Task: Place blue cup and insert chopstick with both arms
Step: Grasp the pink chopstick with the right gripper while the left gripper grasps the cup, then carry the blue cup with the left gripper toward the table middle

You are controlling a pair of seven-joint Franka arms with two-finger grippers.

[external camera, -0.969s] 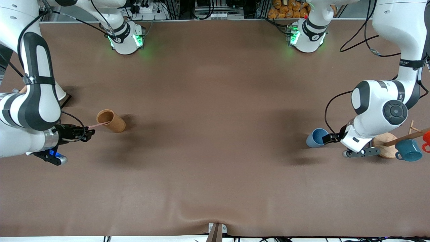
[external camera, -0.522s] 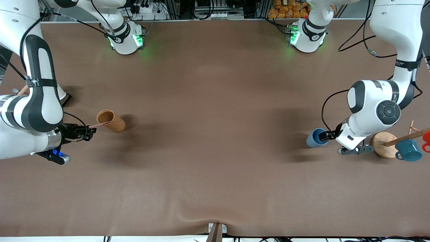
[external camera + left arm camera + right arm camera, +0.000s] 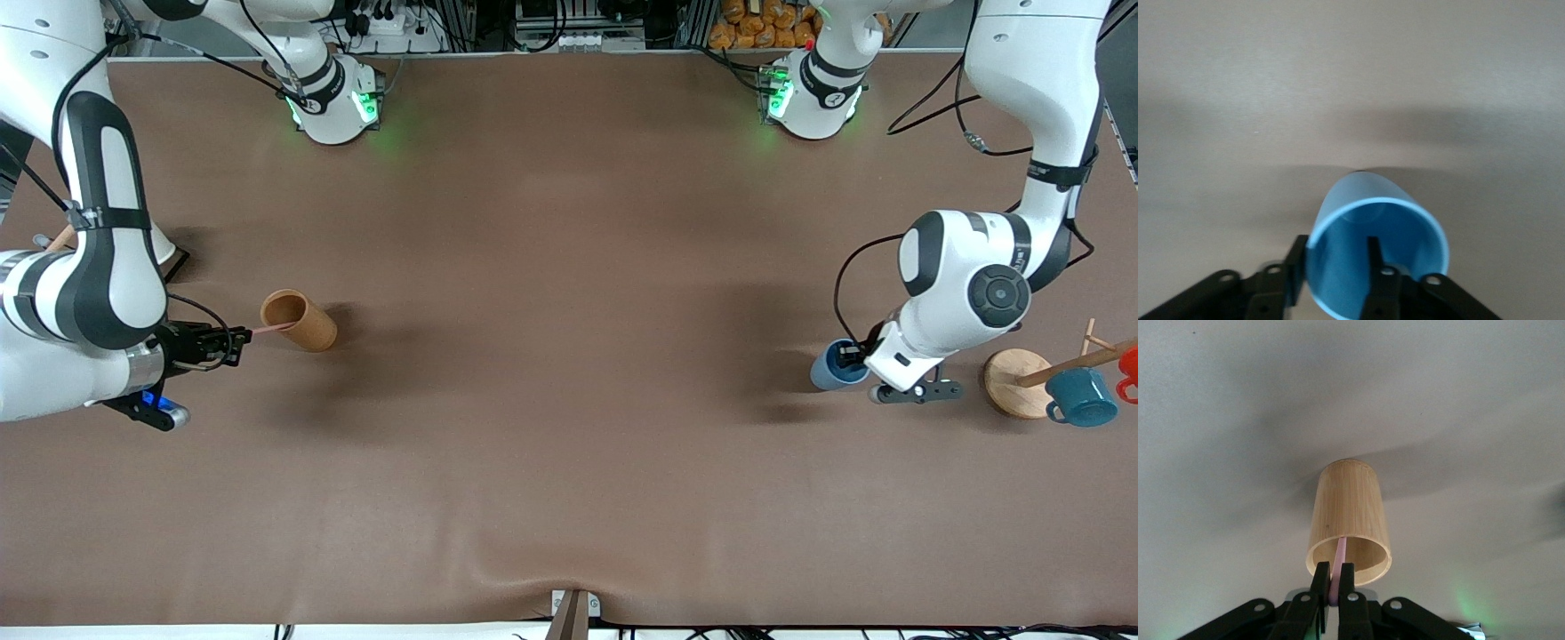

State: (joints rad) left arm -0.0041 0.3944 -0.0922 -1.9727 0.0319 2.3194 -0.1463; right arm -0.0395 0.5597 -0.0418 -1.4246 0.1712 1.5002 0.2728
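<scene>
Two white robot arms with black joints worked at either end of the brown worktop (image 3: 551, 373). The left gripper (image 3: 851, 356) sat low at the left arm's end, closing on the wall of the small matte blue tumbler without handle (image 3: 834, 366). In the left wrist view one black finger (image 3: 1373, 267) lay inside the blue cup (image 3: 1375, 257) against its lighter inner wall and the other was outside the outer wall, so the rim lay between them, not yet pinched. Whether the cup touched the worktop cannot be told. Beside it, closer to the left arm's end, stood a round wooden rack base (image 3: 1016, 382) with a slanted wooden rod, and a glossy teal mug with handle (image 3: 1081, 397) hung there next to a red object (image 3: 1129, 366) at the edge of the view.

At the right arm's end, the right gripper (image 3: 233, 341) was clamped on the thin pale pink chopstick (image 3: 267, 330). The right wrist view showed the chopstick (image 3: 1338, 568) nipped between both fingers (image 3: 1320, 587), its free end reaching into the mouth of the brown cylindrical bamboo cup (image 3: 1348, 523). That brown cup (image 3: 299, 320) rested on the worktop, well apart from the blue cup.
</scene>
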